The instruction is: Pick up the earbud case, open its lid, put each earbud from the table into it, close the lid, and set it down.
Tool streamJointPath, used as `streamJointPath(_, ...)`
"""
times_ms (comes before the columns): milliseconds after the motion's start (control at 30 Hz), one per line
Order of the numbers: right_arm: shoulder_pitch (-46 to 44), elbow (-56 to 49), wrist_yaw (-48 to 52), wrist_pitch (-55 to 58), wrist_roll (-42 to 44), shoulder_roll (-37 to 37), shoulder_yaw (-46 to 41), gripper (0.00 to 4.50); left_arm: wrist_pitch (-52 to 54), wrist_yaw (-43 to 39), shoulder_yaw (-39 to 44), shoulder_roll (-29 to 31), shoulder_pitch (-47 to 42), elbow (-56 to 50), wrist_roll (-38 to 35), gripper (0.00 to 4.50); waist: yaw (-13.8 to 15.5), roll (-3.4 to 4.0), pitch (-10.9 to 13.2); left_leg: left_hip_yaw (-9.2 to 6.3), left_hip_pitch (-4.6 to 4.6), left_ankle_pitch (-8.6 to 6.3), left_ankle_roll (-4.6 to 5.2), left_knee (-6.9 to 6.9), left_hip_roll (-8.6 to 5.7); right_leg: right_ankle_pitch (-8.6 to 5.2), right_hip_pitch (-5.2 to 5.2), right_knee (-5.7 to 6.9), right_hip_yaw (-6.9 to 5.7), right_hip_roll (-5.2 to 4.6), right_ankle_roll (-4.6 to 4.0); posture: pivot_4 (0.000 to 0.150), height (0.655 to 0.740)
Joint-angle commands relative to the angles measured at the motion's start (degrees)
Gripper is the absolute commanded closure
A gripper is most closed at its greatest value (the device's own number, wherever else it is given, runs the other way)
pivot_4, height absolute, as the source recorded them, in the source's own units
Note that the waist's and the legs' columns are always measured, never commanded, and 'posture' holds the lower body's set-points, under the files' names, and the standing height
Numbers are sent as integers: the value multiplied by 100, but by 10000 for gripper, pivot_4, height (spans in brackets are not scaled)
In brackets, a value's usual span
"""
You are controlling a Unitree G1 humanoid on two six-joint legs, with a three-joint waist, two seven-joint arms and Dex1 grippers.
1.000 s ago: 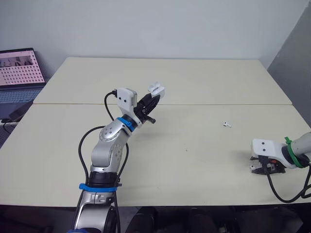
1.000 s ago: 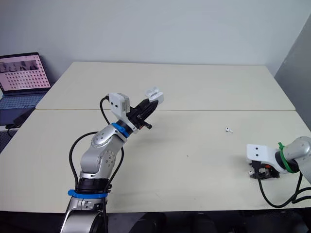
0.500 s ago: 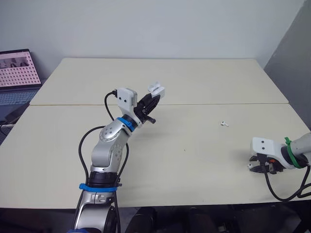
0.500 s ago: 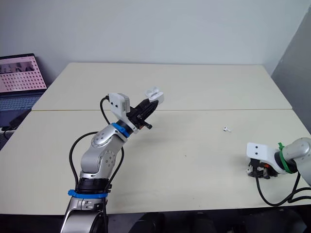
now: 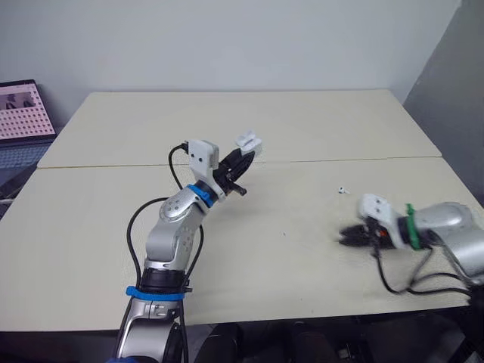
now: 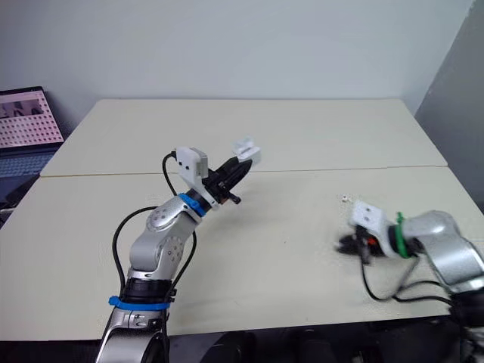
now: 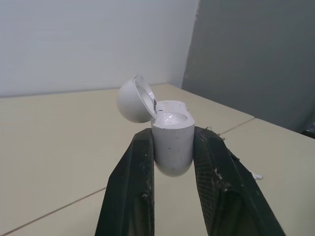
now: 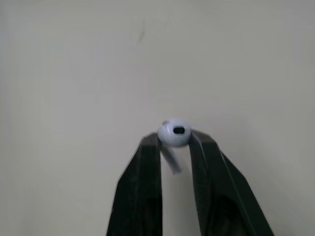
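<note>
The white earbud case (image 7: 170,137), lid flipped open, is held upright above the table's middle by my left gripper (image 5: 240,160), which is shut on it. My right gripper (image 6: 346,243) hovers low over the table's right side, pointing toward the left arm, shut on a white earbud (image 8: 173,133) pinched at its fingertips. A second white earbud (image 5: 342,189) lies on the table just beyond the right gripper.
The cream table (image 5: 287,121) has a seam running across its middle. A laptop (image 5: 19,121) with a lit screen stands off the table's far left corner. A grey wall panel rises at the right.
My right gripper has lifted off the table near its right front edge and swung left toward the middle with an earbud. The left arm holds still; the camera has shifted.
</note>
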Motion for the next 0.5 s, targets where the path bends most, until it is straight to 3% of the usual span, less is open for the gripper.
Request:
streamJointPath(33,-992,-599,-1397,1043,809,1112,-898,40880,-293,-187,-73,-32,28,-158,-111,37672,22,-1,0,-6,-3,3,-6,1,0,1,1,0,-4,1,-1,1500,7400)
streamJointPath(233,-1833,-976,-3723,1551,1296,3451,-1658,40880,-687,-371,-283,-173,-116,109,23,37672,100,-1,-2,-22,-18,7,-12,-3,-13,2,-9,-4,-7,-5,-3,1500,7400)
streamJointPath(500,-1577,-1048,-4611,1353,1281,4089,-1328,40880,-923,-272,-350,-367,-425,303,109,37672,55,1,-3,-17,-18,6,-5,-6,-30,5,-26,8,3,-14,-3,1500,7400)
